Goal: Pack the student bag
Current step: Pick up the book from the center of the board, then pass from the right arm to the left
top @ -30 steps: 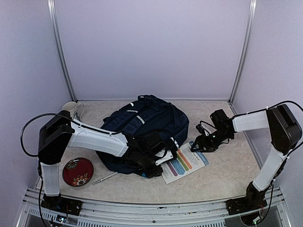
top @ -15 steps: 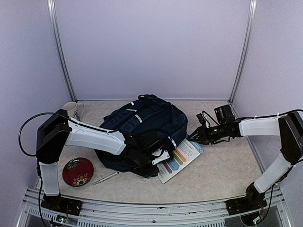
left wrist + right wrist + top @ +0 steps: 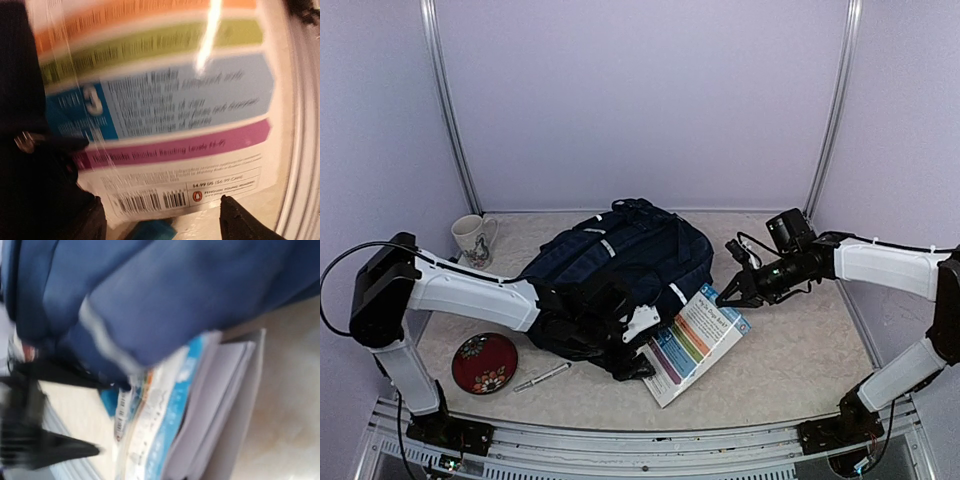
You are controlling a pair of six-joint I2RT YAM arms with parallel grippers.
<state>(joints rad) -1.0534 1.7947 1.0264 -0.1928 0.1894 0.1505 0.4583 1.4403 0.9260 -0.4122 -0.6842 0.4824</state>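
The student bag (image 3: 620,262), navy with white stripes, lies in the middle of the table and fills the top of the right wrist view (image 3: 175,290). A thin book (image 3: 695,340) with coloured bands on its back cover lies against the bag's near right side. My left gripper (image 3: 642,360) is at the book's near left corner. It stands open, with dark fingertips (image 3: 245,220) on either side of the barcode edge (image 3: 165,220) of the book (image 3: 175,100). My right gripper (image 3: 728,297) is shut at the book's far right corner. Whether it pinches the cover does not show. The book's fanned pages (image 3: 210,405) show blurred.
A patterned mug (image 3: 472,238) stands at the back left. A red floral plate (image 3: 485,362) and a pen (image 3: 542,377) lie near the front left. Purple walls and metal posts (image 3: 450,110) close in the table; a rail (image 3: 640,440) runs along the front.
My right gripper has risen at the book's far corner and shut. My left gripper has opened, and its arm has drawn back to the left. The book has shifted and tilted slightly.
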